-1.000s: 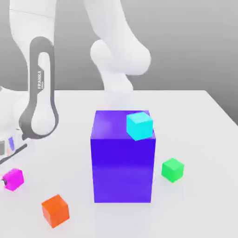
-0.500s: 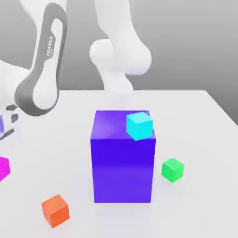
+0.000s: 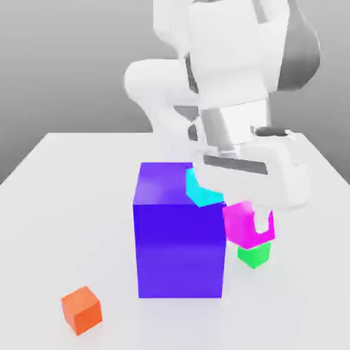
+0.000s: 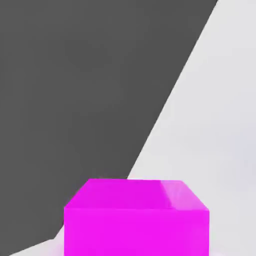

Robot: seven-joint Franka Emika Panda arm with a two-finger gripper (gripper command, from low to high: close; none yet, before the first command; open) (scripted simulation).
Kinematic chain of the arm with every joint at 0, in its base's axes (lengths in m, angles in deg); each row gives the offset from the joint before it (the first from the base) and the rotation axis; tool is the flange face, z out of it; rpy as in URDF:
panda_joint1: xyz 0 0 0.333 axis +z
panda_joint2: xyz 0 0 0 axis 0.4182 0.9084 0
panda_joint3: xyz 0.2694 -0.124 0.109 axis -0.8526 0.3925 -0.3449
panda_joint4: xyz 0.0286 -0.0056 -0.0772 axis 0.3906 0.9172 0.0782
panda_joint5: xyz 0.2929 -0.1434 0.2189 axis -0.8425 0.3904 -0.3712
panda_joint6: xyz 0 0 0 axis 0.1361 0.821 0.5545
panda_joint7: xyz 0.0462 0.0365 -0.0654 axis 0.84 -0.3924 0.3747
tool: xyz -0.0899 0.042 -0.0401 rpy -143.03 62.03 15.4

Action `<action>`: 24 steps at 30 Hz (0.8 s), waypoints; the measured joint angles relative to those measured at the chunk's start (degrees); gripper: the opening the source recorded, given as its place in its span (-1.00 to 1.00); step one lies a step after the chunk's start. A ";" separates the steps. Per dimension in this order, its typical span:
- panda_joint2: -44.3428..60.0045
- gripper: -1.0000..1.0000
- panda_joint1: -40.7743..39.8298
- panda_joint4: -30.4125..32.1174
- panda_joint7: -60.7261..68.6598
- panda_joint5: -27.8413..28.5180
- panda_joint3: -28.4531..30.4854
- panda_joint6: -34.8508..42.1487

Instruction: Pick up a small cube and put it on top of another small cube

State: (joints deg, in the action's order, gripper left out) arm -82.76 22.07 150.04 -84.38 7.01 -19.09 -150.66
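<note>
The small magenta cube [image 3: 243, 223] hangs in my gripper [image 3: 247, 225], which is shut on it, well higher and nearer the exterior camera than the small green cube [image 3: 254, 255] on the white table at the exterior view's right. The magenta cube hides only the top part of the green one in the exterior view; they do not touch. One white finger [image 3: 262, 220] shows on the magenta cube's right side. In the hand view the magenta cube [image 4: 136, 218] sits close to the camera with the table's edge behind it.
A big blue-purple block [image 3: 179, 232] stands right beside the held cube, on the exterior view's left of it, with a cyan cube [image 3: 200, 192] on its top corner. An orange cube [image 3: 81, 309] lies near the table's [image 3: 68, 205] front left.
The arm swung from the exterior view's far left across to the right, carrying the magenta cube over the big block's side to a place well higher and nearer the camera than the green cube.
</note>
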 joint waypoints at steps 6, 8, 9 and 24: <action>-5.36 -1.00 8.82 8.08 -6.56 -4.51 -8.19 0.26; -6.35 -1.00 9.35 11.85 -10.76 -4.66 -10.56 0.11; -6.77 -1.00 9.36 13.78 -12.94 -4.65 -11.76 -0.01; -1.30 -1.00 -8.87 20.94 -33.97 13.41 -24.03 -3.96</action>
State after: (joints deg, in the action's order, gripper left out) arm -84.06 13.20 170.98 -118.35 20.42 -43.12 -154.62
